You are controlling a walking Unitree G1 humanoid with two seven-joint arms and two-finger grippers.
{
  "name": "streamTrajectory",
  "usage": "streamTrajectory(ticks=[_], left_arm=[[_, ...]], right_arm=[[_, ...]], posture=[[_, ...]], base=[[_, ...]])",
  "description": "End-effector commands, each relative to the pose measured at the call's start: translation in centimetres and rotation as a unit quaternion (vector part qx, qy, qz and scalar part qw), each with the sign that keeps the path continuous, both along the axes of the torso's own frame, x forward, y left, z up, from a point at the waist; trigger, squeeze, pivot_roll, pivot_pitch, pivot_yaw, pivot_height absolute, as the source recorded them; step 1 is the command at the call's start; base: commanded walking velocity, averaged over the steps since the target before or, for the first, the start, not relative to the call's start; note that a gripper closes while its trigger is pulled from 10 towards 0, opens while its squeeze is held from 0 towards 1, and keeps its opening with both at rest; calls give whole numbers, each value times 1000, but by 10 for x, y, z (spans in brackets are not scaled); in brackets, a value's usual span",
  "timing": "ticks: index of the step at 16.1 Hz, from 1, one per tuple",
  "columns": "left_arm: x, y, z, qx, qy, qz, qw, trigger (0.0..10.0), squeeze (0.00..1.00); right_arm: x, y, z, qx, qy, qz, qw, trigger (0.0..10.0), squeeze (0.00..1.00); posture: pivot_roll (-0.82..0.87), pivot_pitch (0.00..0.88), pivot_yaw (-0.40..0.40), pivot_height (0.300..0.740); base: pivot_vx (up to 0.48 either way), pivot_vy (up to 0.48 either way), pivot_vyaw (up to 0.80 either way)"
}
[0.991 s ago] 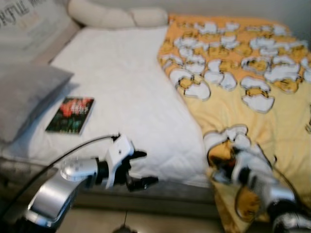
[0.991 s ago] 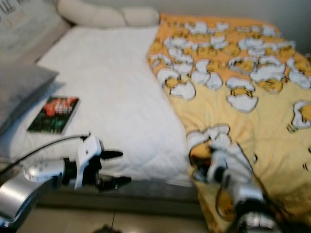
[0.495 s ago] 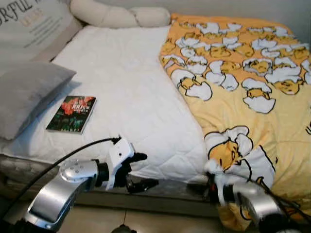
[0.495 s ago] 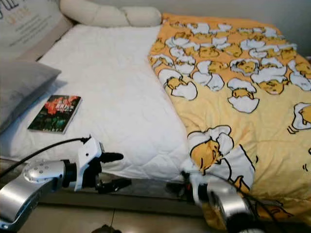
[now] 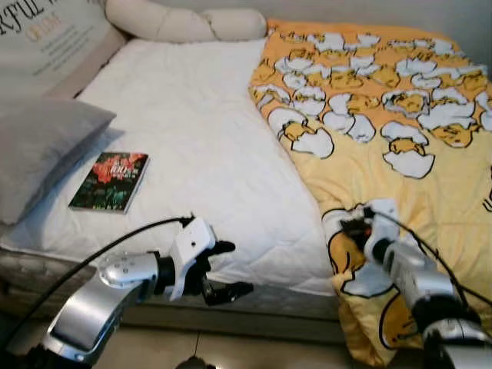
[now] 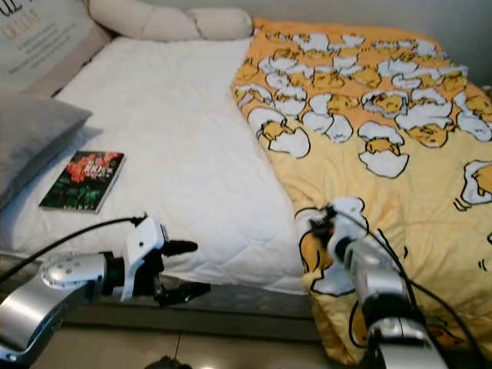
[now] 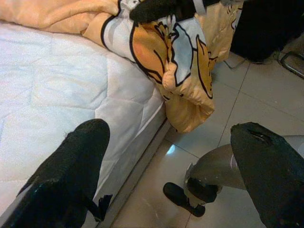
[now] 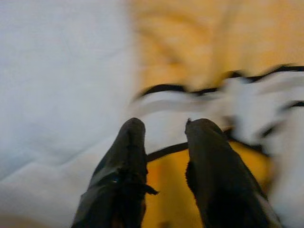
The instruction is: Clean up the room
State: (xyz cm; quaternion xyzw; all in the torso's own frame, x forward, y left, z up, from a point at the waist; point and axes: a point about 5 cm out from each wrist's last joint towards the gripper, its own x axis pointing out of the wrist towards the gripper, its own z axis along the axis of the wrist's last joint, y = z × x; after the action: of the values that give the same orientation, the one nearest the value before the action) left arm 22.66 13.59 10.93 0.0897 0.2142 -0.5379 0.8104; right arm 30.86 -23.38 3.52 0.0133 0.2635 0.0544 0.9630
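A yellow blanket (image 5: 400, 115) printed with white and orange cartoon figures covers the right half of the bed, and its near corner hangs over the bed's edge (image 7: 185, 90). My right gripper (image 5: 355, 224) is moving just above that corner near the blanket's left border. The right wrist view, blurred, has its fingers (image 8: 130, 142) slightly apart with fabric below them, so the right gripper (image 8: 164, 128) is open. Over the bed's front edge hovers my left gripper (image 5: 231, 269), open wide and empty, also (image 7: 171, 128). A dark book (image 5: 110, 181) with a red cover picture lies on the white mattress (image 5: 200, 138).
A grey pillow (image 5: 46, 150) lies at the left beside the book. At the head of the bed rests a long cream bolster (image 5: 184, 23). A printed cushion (image 5: 54, 34) leans at the far left. Tiled floor (image 7: 247, 123) runs along the bed's front.
My right gripper, at the bed's front edge half a second ago, has moved back over the blanket's near corner. The left arm has barely moved. The camera shifted slightly.
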Motion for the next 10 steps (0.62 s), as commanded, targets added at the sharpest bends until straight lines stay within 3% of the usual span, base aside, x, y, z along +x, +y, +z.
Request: streamTrajectory(ticks=[1,5,10], left_arm=[[-1,1,1,6,-6,1,1000,10000,902],[-3,4,1,8,-5,2,1000,10000,902],[-2,6,2,11,-3,3,1000,10000,902]], right_arm=[[5,-11,5,-49,1,-37,998,10000,1000],[13,-19,12,-103,4,-87,991,10000,1000],[18,-32,18,-186,20,-145,972,10000,1000]], posture=[[34,0,22,740],[45,0,22,740],[50,0,31,740]], base=[[0,0,0],[0,0,0],[0,0,0]])
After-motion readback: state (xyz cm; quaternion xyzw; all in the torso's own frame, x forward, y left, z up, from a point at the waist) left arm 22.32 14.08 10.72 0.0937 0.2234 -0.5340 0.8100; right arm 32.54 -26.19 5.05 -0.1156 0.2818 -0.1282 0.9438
